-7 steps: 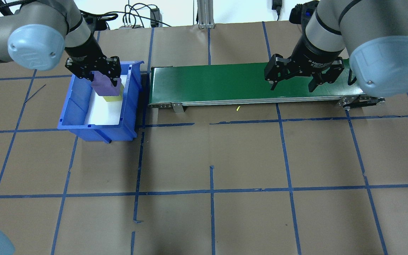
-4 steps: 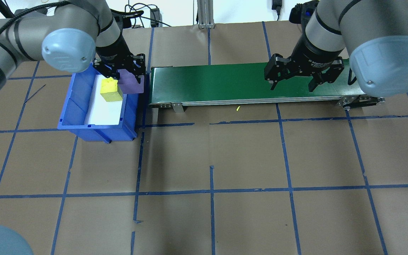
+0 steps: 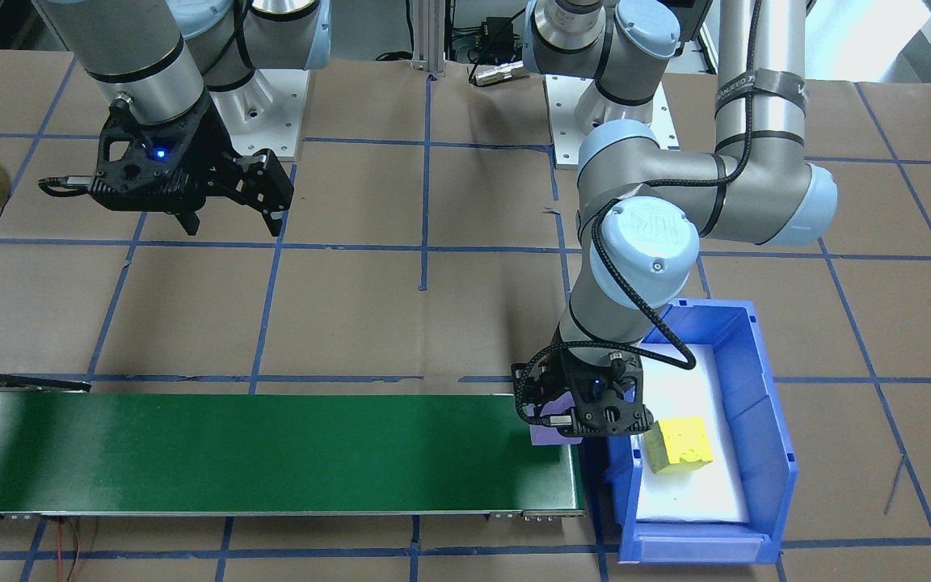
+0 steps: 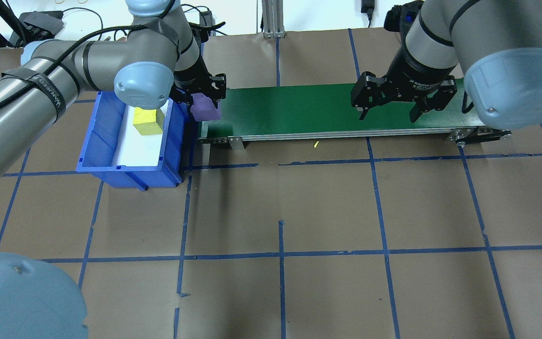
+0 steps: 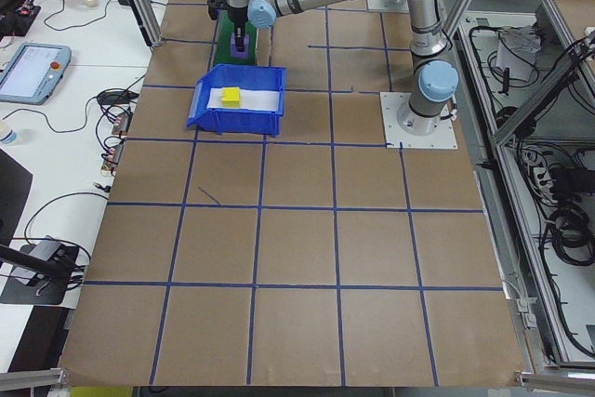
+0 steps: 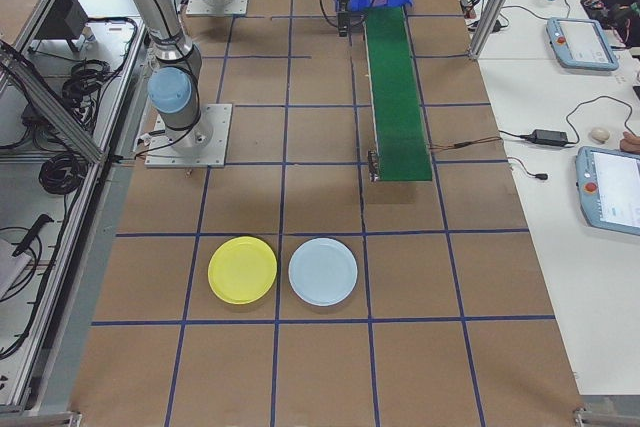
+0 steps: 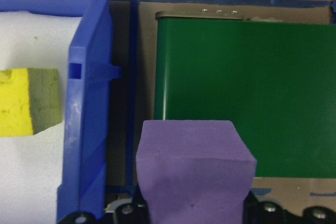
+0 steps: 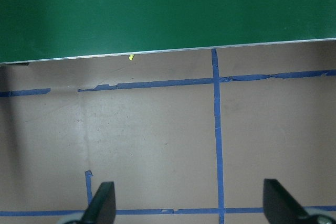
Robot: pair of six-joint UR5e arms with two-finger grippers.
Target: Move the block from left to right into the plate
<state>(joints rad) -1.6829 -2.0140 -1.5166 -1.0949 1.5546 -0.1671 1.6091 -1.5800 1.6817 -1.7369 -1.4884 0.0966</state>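
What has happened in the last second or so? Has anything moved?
The left gripper carried the purple block out of the blue bin, over its wall, to the near end of the green belt, still clamped on it. The yellow block stayed in the bin; the right gripper kept hovering open.

The green belt lies bare between the two grippers — room to pass along it. The blue bin wall stands just beside its left end, and the brown table lies open in front.
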